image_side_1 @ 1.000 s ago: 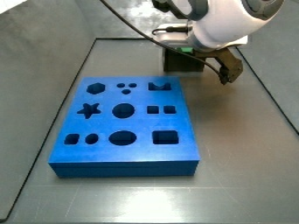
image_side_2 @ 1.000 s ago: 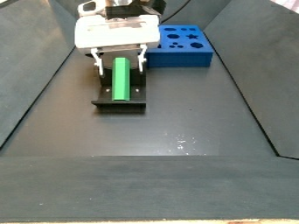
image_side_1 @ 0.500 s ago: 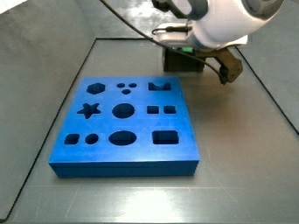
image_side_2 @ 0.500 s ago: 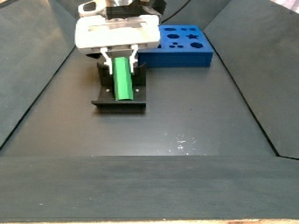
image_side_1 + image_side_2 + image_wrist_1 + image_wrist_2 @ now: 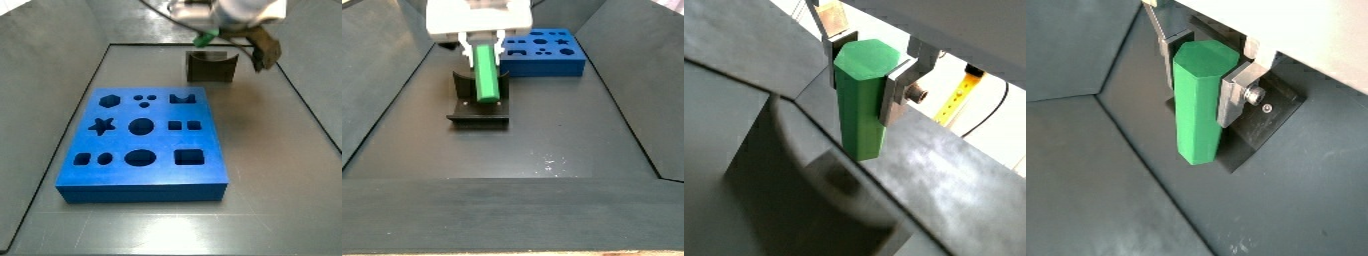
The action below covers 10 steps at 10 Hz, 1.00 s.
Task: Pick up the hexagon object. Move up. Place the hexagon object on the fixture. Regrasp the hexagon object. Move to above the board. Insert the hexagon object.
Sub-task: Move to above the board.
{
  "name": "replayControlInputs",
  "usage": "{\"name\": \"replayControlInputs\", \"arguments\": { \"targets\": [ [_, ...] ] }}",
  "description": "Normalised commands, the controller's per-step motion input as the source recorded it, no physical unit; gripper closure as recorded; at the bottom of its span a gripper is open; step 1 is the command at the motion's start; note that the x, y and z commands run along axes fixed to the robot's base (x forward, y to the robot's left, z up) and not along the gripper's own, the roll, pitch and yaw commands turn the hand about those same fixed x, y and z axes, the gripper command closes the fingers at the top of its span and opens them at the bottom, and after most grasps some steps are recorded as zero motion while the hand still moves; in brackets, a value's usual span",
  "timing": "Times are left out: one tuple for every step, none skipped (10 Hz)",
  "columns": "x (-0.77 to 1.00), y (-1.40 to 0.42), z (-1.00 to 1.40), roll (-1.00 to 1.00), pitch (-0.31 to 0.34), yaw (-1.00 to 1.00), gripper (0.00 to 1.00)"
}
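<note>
The gripper (image 5: 481, 44) is hanging above the fixture (image 5: 477, 110), clamping the hexagon object (image 5: 484, 74) by its upper end, so the long peg could be twisting in those pads and missing the board (image 5: 547, 53) hole.

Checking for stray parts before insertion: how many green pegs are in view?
1. The hexagon object is clamped in the tool, raised above the fixture, beside the board. None shows elsewhere; the arm may hide some.
</note>
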Motion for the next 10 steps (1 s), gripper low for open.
{"name": "replayControlInputs", "arguments": {
  "targets": [
    [-0.20, 0.09, 1.00, -0.14, -0.112, -0.10, 1.00],
    [-0.19, 0.09, 1.00, -0.14, -0.100, -0.11, 1.00],
    [-0.19, 0.09, 1.00, -0.14, -0.071, -0.12, 1.00],
    [-0.19, 0.09, 1.00, -0.13, -0.047, -0.12, 1.00],
    [-0.19, 0.09, 1.00, -0.13, -0.018, -0.11, 1.00],
    [-0.19, 0.09, 1.00, -0.12, 0.003, -0.10, 1.00],
    [-0.18, 0.08, 1.00, -0.11, 0.028, -0.08, 1.00],
    [-0.18, 0.08, 1.00, -0.10, 0.041, -0.07, 1.00],
    [-0.17, 0.08, 1.00, -0.08, 0.070, -0.05, 1.00],
    [-0.17, 0.08, 1.00, -0.08, 0.081, -0.03, 1.00]
  ]
}}
